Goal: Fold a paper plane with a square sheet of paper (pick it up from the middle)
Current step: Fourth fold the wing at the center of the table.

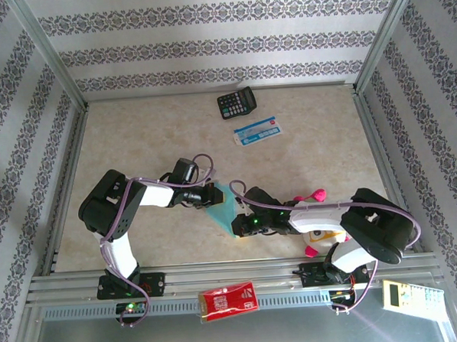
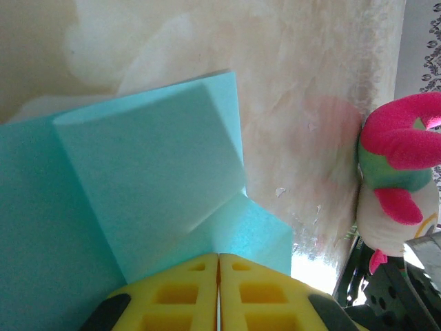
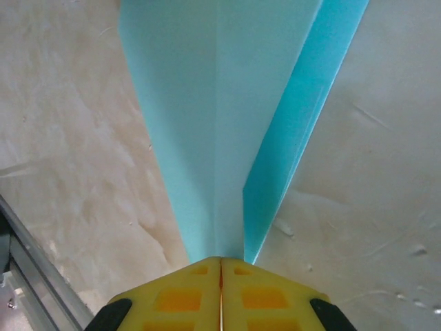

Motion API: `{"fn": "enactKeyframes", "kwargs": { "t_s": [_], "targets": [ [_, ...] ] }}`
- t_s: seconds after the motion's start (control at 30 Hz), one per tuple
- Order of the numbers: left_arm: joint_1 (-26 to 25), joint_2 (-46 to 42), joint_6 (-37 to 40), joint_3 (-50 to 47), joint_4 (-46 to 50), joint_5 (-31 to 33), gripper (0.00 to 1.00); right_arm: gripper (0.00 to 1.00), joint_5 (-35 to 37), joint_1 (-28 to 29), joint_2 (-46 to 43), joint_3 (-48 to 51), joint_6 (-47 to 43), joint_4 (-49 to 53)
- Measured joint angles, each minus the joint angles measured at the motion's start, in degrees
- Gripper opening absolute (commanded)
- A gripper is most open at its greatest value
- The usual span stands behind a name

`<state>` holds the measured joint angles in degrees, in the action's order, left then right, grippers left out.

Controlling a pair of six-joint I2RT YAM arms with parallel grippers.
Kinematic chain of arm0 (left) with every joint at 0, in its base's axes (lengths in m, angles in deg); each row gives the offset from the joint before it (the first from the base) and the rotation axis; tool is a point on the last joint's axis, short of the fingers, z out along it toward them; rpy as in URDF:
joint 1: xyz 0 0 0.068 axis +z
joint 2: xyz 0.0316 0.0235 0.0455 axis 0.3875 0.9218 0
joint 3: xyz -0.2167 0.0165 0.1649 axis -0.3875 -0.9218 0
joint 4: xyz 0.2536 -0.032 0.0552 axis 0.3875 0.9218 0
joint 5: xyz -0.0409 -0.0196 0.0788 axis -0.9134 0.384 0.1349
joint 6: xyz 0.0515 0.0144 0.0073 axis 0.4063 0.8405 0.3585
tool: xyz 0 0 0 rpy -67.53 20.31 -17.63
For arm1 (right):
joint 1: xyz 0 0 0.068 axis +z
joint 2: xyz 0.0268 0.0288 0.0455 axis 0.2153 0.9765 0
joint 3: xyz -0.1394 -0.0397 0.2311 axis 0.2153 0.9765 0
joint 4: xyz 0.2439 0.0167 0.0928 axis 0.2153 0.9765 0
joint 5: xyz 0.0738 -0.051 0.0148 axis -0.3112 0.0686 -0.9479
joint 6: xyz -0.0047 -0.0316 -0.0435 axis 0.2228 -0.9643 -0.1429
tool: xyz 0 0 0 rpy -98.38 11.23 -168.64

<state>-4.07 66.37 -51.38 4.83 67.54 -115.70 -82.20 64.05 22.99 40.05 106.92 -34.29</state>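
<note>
The square sheet of paper (image 1: 222,210) is light turquoise and folded into a tapering, paper plane-like shape, held low over the table between both arms. My left gripper (image 1: 213,196) is shut on its upper end. In the left wrist view the yellow fingertips (image 2: 200,276) meet on the paper (image 2: 138,179), where two folded flaps overlap. My right gripper (image 1: 241,222) is shut on the lower end. Its wrist view shows the paper (image 3: 207,124) narrowing down into the gripper (image 3: 221,258), with a centre crease and one wing edge standing up at the right.
A black calculator (image 1: 236,103) and a blue-and-white card (image 1: 258,131) lie at the back of the table. A pink, white and green plush toy (image 1: 318,235) (image 2: 396,186) sits by the right arm. A red packet (image 1: 228,301) rests on the front rail.
</note>
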Motion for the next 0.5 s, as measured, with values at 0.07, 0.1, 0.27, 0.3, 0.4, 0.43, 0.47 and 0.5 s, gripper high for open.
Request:
{"fn": "enactKeyframes", "kwargs": {
  "t_s": [0.07, 0.1, 0.27, 0.3, 0.4, 0.43, 0.47, 0.5],
  "targets": [
    [0.0, 0.0, 0.0, 0.0, 0.0, 0.0, 0.11, 0.09, 0.0, 0.0, -1.0, 0.0, 0.0, 0.4],
    [0.0, 0.0, 0.0, 0.0, 0.0, 0.0, 0.11, 0.09, -0.1, 0.0, -1.5, 0.0, 0.0, 0.5],
    [0.0, 0.0, 0.0, 0.0, 0.0, 0.0, 0.11, 0.09, -0.5, 0.0, -2.3, 0.0, 0.0, 0.4],
    [0.0, 0.0, 0.0, 0.0, 0.0, 0.0, 0.11, 0.09, -0.6, 0.0, -2.3, 0.0, 0.0, 0.4],
    [0.0, 0.0, 0.0, 0.0, 0.1, 0.0, 0.11, 0.09, -1.0, 0.0, -2.0, 0.0, 0.0, 0.4],
    [0.0, 0.0, 0.0, 0.0, 0.1, 0.0, 0.11, 0.09, -1.1, 0.0, -1.8, 0.0, 0.0, 0.4],
    [0.0, 0.0, 0.0, 0.0, 0.1, 0.0, 0.11, 0.09, -1.2, 0.1, -1.5, 0.0, 0.0, 0.4],
    [0.0, 0.0, 0.0, 0.0, 0.1, 0.0, 0.11, 0.09, -1.2, 0.3, -1.2, 0.0, 0.0, 0.4]
  ]
}}
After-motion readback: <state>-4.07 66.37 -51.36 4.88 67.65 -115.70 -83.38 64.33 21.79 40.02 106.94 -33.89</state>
